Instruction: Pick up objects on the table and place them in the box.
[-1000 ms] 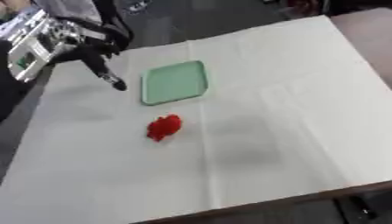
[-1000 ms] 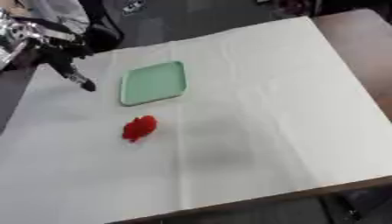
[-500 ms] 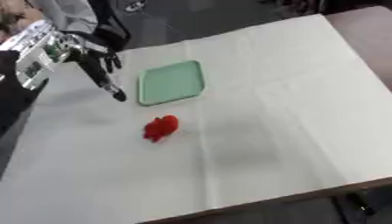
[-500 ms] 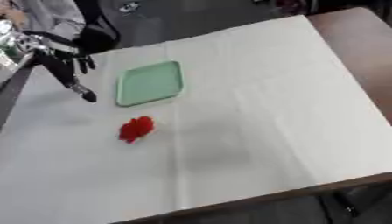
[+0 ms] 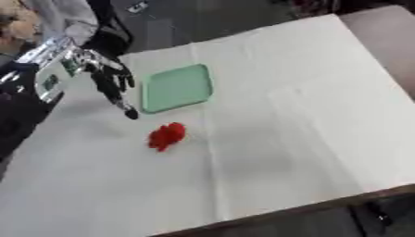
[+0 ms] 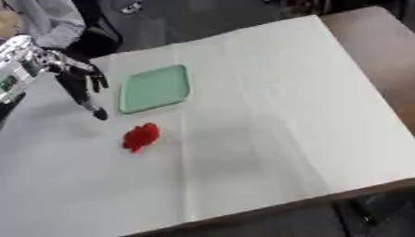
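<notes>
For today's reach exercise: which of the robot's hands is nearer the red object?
Left. The left hand hangs just up and left of the red object, one finger stretched toward it, not touching. The right hand shows in neither view.

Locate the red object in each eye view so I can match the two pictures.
Left eye view: the red object lies left of centre on the white table cover, just below the green tray.
Right eye view: it lies further left, again just below the tray.
Shared landmark: the green tray; the left hand hangs to its left with one finger pointing down.
</notes>
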`<state>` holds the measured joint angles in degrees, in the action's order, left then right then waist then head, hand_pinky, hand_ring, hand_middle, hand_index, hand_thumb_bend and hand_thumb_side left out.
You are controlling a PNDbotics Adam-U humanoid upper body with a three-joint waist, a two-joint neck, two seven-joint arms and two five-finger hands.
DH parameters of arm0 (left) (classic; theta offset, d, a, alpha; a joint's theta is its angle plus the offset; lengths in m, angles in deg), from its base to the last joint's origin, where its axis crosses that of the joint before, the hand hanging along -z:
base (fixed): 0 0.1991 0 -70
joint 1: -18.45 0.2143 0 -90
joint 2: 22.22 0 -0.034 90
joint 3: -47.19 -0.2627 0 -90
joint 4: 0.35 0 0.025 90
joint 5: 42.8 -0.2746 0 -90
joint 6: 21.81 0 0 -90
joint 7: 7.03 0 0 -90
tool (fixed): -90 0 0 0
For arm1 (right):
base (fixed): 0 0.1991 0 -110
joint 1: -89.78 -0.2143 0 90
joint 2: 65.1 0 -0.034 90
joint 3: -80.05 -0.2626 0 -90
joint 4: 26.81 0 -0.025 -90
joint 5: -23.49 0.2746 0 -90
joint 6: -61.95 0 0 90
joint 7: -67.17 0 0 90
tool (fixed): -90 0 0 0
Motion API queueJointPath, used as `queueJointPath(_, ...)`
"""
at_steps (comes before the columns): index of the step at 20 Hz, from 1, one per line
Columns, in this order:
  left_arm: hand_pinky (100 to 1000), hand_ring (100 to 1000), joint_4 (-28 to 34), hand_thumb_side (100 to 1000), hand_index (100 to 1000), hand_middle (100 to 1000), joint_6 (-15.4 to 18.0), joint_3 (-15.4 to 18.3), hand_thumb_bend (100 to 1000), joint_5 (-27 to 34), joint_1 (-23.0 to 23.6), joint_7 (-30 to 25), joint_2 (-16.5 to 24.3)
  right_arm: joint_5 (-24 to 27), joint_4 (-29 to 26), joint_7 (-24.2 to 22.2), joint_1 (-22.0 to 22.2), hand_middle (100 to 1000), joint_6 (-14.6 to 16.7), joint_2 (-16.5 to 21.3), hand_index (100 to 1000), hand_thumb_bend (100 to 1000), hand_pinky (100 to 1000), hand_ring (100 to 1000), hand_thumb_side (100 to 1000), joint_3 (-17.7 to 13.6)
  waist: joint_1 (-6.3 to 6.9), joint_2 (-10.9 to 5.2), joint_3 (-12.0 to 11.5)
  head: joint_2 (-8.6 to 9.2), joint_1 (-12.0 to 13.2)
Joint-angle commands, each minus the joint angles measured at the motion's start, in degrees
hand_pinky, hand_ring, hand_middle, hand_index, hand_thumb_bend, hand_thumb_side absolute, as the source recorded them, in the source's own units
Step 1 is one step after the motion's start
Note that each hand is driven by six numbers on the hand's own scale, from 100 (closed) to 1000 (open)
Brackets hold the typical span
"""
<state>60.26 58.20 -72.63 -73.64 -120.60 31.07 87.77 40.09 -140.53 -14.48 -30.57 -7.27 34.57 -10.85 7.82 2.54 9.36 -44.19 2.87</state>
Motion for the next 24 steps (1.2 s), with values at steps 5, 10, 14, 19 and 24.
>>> queueJointPath(5,614,595,15.68,411,895,736,-4.79,-4.80,831,8.30,-0.15,-0.07,5.73,-0.25,-0.87,0.77,-1.53,273,-0.36,0.68,658,100,181,1000,566,-0.16,-0.05,-0.58,0.03,0.07,-1.43)
queueJointPath(10,656,622,23.72,405,884,759,-9.47,-9.67,811,7.95,1.00,-0.07,8.50,-0.23,-0.87,0.80,-1.62,275,-0.37,0.80,659,100,181,1000,563,-0.17,0.11,-0.71,0.16,0.07,-1.51)
queueJointPath(14,677,647,22.84,405,882,778,-8.82,-11.89,804,4.89,2.56,-0.07,8.96,-0.14,-0.87,0.86,-1.75,276,-0.34,0.76,658,100,181,1000,562,-0.21,0.15,-0.72,0.38,0.07,-1.44)
queueJointPath(19,681,651,20.26,405,881,780,-5.23,-11.30,794,0.09,4.00,-0.07,8.08,-0.10,-0.87,0.85,-1.84,275,-0.25,0.67,659,100,181,1000,562,-0.25,0.05,-0.54,0.52,0.07,-1.65)
queueJointPath(24,678,656,19.05,417,886,787,-3.18,-10.37,780,-1.31,4.37,-0.07,7.12,-0.04,-0.87,0.77,-1.90,276,-0.21,0.62,659,100,181,1000,562,-0.25,-0.02,-0.45,0.60,0.07,-1.83)
